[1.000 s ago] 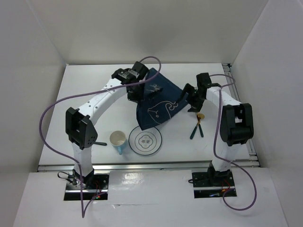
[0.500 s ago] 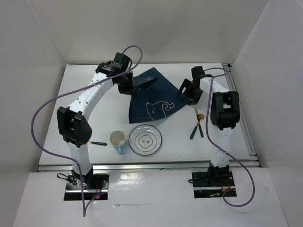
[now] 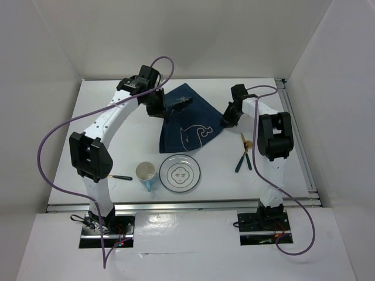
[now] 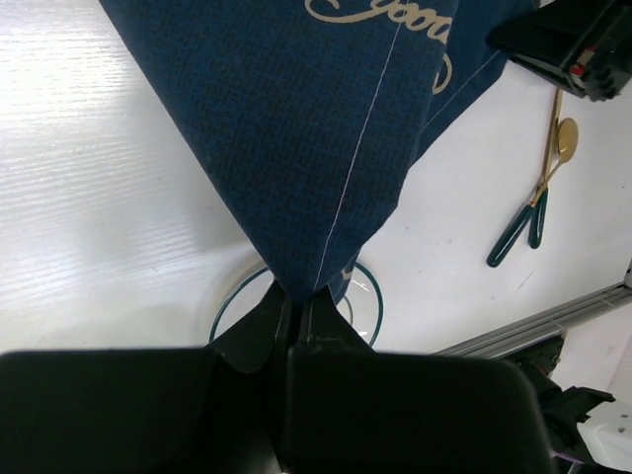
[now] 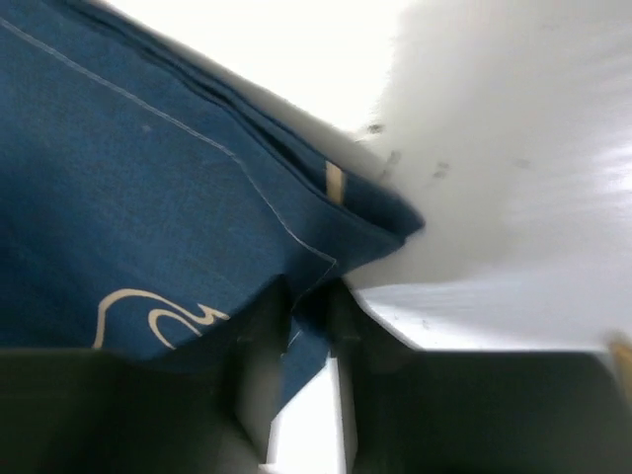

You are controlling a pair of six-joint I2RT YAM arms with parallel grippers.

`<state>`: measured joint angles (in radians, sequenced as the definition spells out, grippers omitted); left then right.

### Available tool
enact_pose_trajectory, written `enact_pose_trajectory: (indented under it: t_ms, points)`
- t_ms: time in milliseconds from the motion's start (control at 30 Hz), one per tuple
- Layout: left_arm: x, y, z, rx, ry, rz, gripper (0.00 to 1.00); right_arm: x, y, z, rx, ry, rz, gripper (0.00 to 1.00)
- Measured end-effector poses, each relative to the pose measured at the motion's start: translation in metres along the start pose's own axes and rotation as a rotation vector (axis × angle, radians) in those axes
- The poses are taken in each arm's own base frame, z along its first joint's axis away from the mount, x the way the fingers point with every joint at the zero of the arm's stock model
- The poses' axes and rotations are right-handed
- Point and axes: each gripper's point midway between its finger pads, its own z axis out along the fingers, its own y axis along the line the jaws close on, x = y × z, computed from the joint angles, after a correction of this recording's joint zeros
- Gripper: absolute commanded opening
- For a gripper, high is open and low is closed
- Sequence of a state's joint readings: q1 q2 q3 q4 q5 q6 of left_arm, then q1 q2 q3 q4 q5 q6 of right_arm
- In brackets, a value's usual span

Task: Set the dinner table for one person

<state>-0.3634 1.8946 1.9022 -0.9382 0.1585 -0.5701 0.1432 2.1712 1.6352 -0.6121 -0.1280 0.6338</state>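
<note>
The white tabletop (image 3: 111, 126) lies beneath the navy whale-print placemat (image 3: 193, 129). The placemat is stretched across the tabletop's far middle, long axis running left to right, and its near tip hangs just beyond the plate (image 3: 180, 172). The left gripper (image 4: 296, 314) is clenched on the cloth's left corner, and the right gripper (image 5: 301, 316) appears to pinch the right corner. Lowering the left gripper should lay it flat.

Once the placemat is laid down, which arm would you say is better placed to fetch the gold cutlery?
The right, I'd judge. The right gripper grips the placemat at its right corner, close to the gold cutlery on that side; the left gripper holds the opposite corner.
</note>
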Motion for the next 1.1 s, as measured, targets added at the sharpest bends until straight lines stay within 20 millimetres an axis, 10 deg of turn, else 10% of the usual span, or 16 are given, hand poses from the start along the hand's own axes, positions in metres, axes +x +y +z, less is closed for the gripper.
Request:
enact_pose_trajectory:
  t_ms: [67,433,667,833,967,1100]
  points:
    - [-0.001,0.000,-0.001,0.005,0.000,-0.009,0.00,0.002,0.005,0.004,-0.015,0.006,0.003,0.00]
    - [-0.050,-0.012,-0.043,0.102,-0.127,-0.016,0.00,-0.032,0.038,-0.023,-0.070,-0.101,-0.044,0.00]
    - [-0.129,-0.002,-0.105,0.336,-0.338,-0.054,0.00,-0.093,0.098,-0.143,-0.239,-0.377,-0.090,0.00]
    - [-0.143,0.047,-0.105,0.426,-0.355,-0.190,0.03,-0.089,0.109,-0.231,-0.347,-0.523,-0.099,0.00]
    - [-0.128,0.071,-0.069,0.440,-0.266,-0.275,0.77,-0.038,0.090,-0.208,-0.334,-0.452,-0.092,0.00]
    - [-0.096,0.099,-0.017,0.374,-0.130,-0.379,1.00,0.057,0.052,-0.114,-0.207,-0.193,-0.080,0.12]
